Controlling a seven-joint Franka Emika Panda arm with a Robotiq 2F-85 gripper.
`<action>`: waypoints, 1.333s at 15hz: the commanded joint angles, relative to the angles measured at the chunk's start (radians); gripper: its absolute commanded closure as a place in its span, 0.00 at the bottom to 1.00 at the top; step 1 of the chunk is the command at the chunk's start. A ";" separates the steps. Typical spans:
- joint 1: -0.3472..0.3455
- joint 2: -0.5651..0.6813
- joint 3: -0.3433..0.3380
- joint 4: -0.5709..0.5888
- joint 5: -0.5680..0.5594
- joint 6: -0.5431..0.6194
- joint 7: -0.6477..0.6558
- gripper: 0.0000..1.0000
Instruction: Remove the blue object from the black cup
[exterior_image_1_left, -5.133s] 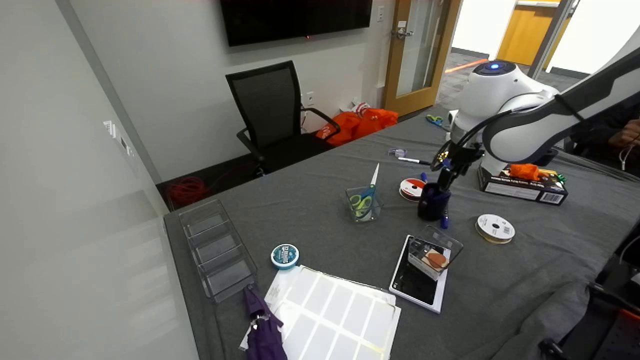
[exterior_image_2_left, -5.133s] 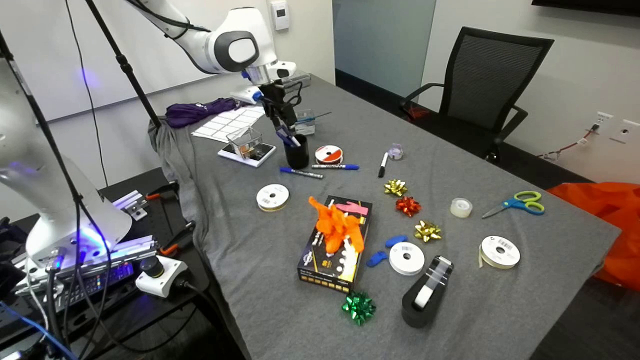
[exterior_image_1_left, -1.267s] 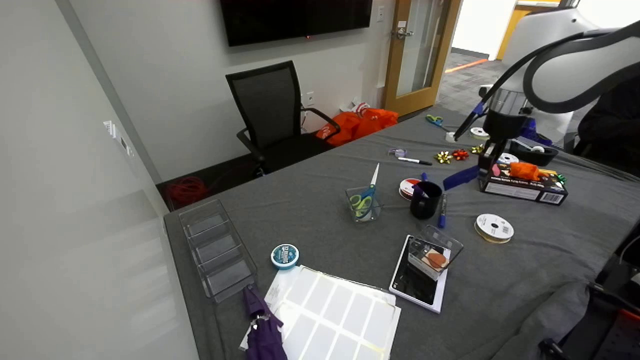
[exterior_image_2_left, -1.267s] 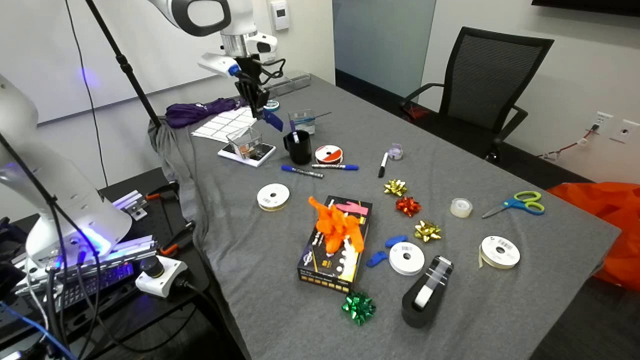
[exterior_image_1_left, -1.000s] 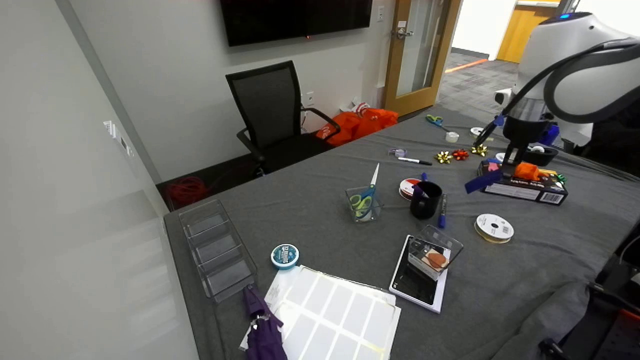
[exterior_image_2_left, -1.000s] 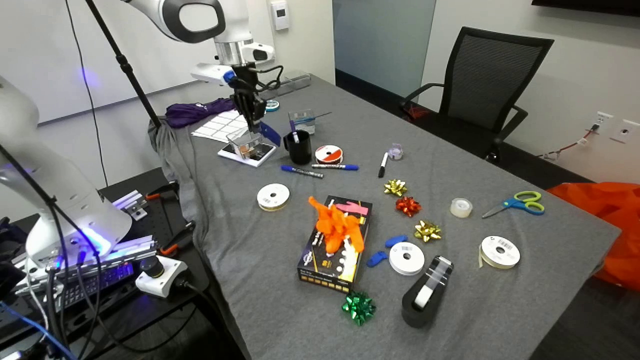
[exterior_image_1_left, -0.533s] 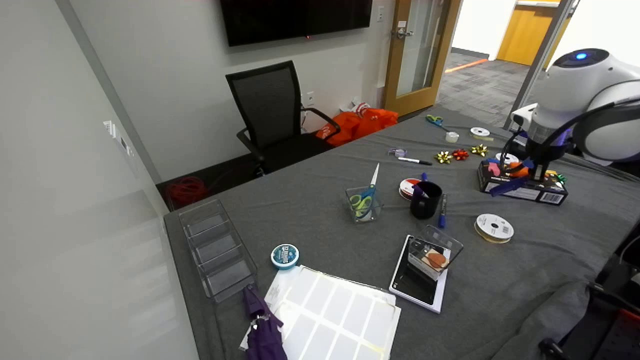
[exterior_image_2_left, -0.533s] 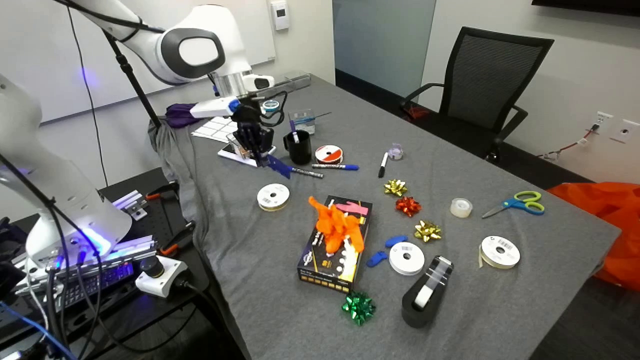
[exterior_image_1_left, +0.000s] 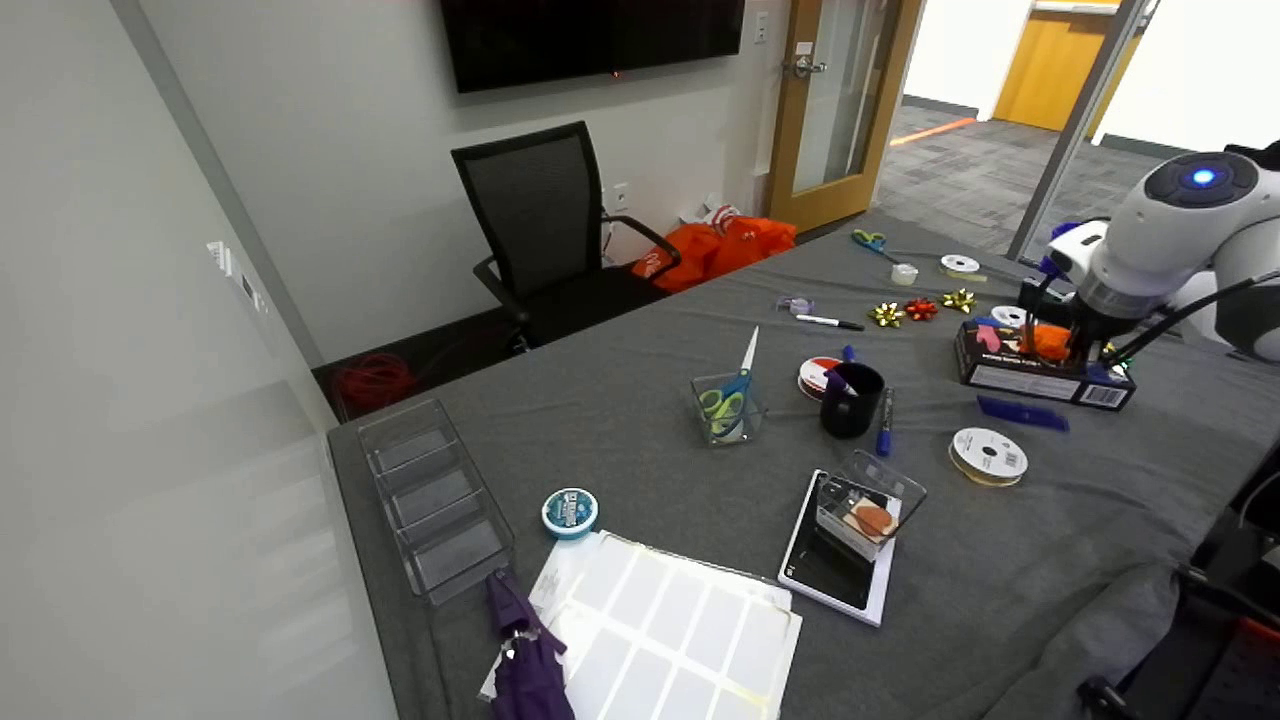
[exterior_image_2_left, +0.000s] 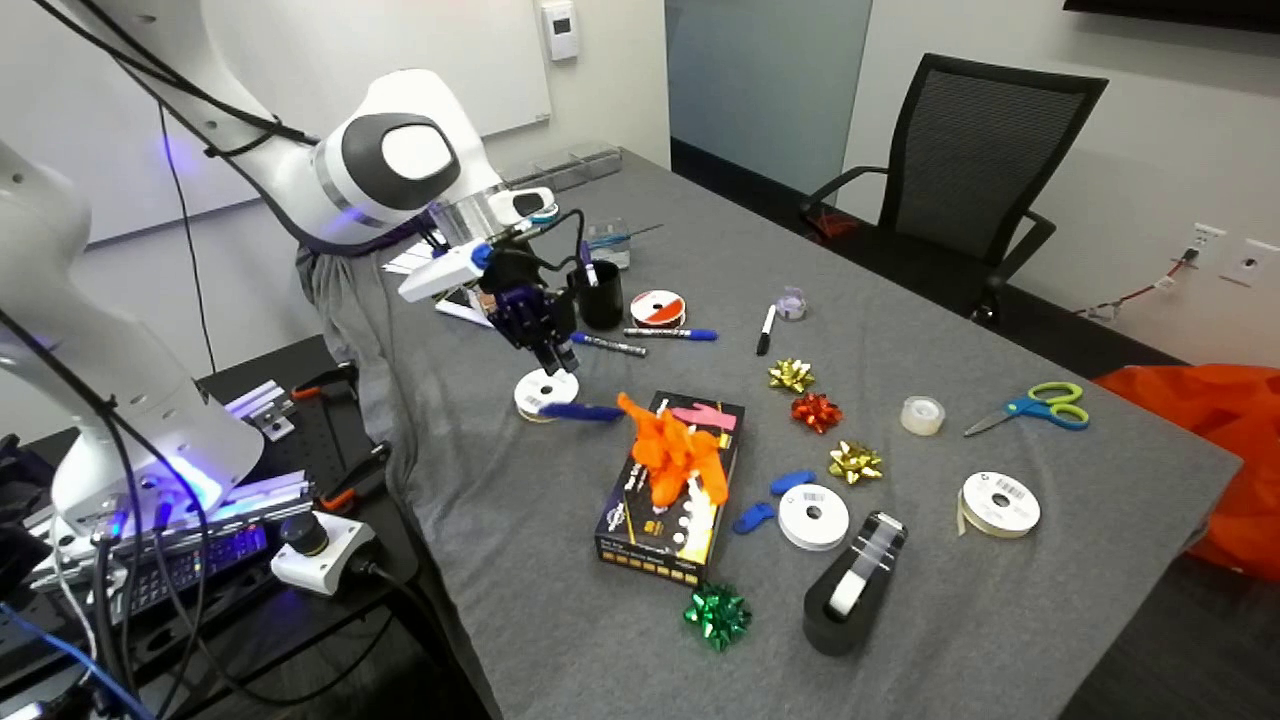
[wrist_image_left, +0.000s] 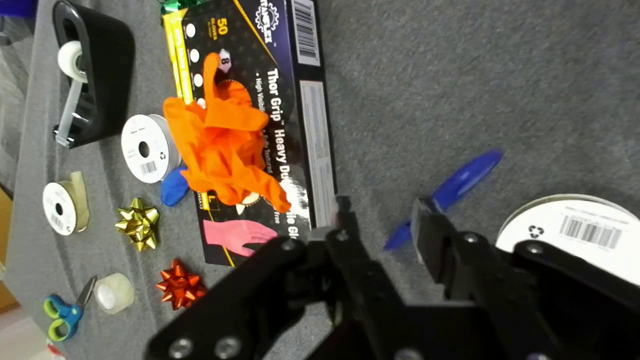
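Observation:
The blue object (exterior_image_1_left: 1023, 412), a flat dark-blue strip, is out of the cup, between the glove box and a white ribbon spool. In an exterior view the same blue object (exterior_image_2_left: 580, 411) appears below my gripper (exterior_image_2_left: 558, 362), apart from it. The wrist view has my gripper (wrist_image_left: 382, 212) open, nothing gripped between its fingers, with the blue object (wrist_image_left: 467, 176) beyond and partly hidden by one finger. Whether the strip lies fully flat on the cloth I cannot tell. The black cup (exterior_image_2_left: 600, 302) stands upright farther back, a purple-blue pen (exterior_image_2_left: 588, 262) leaning in it.
The glove box (exterior_image_1_left: 1030, 382) with an orange glove (wrist_image_left: 225, 145) on it is close beside my gripper. A white ribbon spool (exterior_image_2_left: 546, 392) lies on the other side. Blue markers (exterior_image_2_left: 610, 345) lie near the cup, and a clear box on a white tablet (exterior_image_1_left: 840, 540) is nearby.
My arm has carried the blue object away from the cup and lowered toward the table beside the glove box. The jaws have opened and the strip has come free of them.

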 joint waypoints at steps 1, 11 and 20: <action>0.001 0.047 -0.012 0.030 -0.134 0.026 0.140 0.31; 0.047 -0.008 0.086 -0.001 0.348 -0.104 -0.112 0.00; 0.115 -0.139 0.138 0.073 1.027 -0.415 -0.602 0.00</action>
